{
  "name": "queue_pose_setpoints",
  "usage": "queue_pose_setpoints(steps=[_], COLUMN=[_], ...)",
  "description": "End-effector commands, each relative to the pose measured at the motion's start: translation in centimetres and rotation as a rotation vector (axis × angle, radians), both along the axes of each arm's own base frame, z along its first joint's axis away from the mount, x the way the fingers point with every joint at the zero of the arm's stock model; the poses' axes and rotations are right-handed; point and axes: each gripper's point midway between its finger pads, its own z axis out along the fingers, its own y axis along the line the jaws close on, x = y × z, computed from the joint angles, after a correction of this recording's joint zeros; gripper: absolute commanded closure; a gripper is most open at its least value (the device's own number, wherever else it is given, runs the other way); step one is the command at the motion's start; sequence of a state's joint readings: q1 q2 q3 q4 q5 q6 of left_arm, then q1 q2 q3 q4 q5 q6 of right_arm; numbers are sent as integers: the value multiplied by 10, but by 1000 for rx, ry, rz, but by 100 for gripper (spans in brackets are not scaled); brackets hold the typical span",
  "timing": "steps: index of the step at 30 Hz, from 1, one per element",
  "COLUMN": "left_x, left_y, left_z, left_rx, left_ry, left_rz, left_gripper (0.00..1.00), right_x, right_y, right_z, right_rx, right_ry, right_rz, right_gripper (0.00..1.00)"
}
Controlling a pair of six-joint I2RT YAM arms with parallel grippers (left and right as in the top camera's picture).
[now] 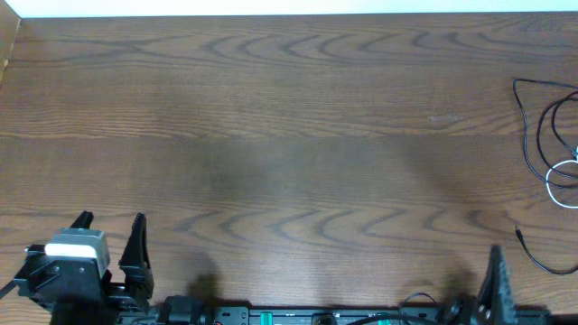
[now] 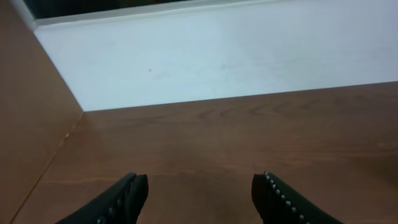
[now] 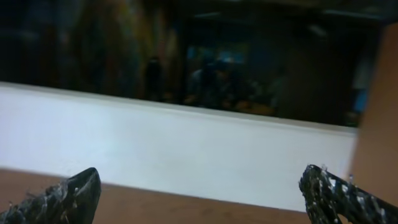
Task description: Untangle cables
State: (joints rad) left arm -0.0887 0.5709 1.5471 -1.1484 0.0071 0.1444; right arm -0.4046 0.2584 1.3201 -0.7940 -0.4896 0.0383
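At the near table [image 1: 289,135] edge, the left gripper [image 1: 110,239] and right gripper [image 3: 199,193] are parted and empty, well apart from the tangled black cable [image 1: 540,126] and white cable [image 1: 562,176] at far right.

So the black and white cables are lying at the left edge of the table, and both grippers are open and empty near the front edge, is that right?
Not quite. The overhead view shows the black cable and white cable at the table's right edge, not the left. The rest holds: the left gripper and right gripper are open and empty near the front edge.
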Motion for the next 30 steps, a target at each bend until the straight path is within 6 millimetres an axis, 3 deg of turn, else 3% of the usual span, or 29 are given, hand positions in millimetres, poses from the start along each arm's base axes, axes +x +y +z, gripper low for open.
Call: queue_pose_setpoints(steps=[1, 5, 12, 20, 25, 30], left_x=[-4, -3, -3, -3, -3, -4], left_y=[7, 7, 8, 8, 8, 8], left_z=[3, 3, 3, 3, 3, 3], left_rx=[3, 8, 14, 13, 13, 13], left_ry=[-16, -16, -14, -14, -14, -13], left_rz=[28, 16, 17, 18, 17, 17], left_gripper=[41, 41, 41, 40, 41, 41], right_x=[-21, -33, -31, -31, -17, 2], right_y=[15, 19, 11, 3, -30, -34], right_z=[-10, -26, -77, -87, -103, -124], right_rx=[-71, -93, -71, -97, -69, -54], right_ry=[-14, 13, 217, 255, 319, 384], right_rz=[81, 122, 130, 118, -61, -61], right_gripper=[1, 1, 1, 1, 1, 1])
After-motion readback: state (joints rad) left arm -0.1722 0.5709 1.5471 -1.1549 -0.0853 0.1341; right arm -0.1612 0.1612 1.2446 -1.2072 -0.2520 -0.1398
